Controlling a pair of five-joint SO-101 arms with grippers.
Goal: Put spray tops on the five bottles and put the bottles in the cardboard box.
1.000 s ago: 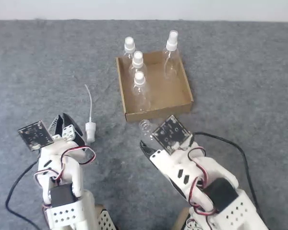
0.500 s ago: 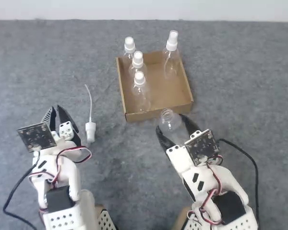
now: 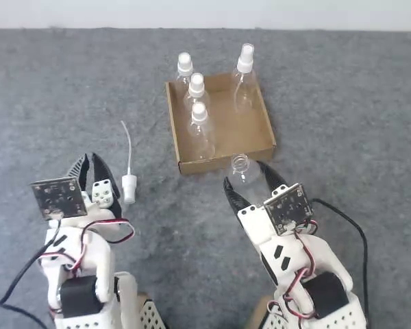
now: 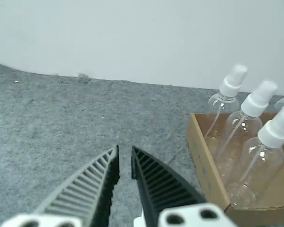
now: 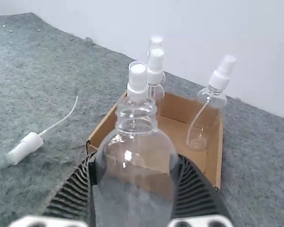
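Four capped bottles are standing at the cardboard box in the upper middle of the high view, three along its left side and one at its far right. Just below the box's front wall, the right gripper is pinching an open-necked bottle upright. At lower left, the left gripper is hovering with its jaws slightly parted, gripping nothing, near the loose spray top lying on the grey mat.

Seen from the left wrist, the left gripper is showing a thin gap, with the box and capped bottles beyond it.

Seen from the right wrist, the right gripper is clamping the uncapped bottle before the box, with the spray top lying apart on the mat.
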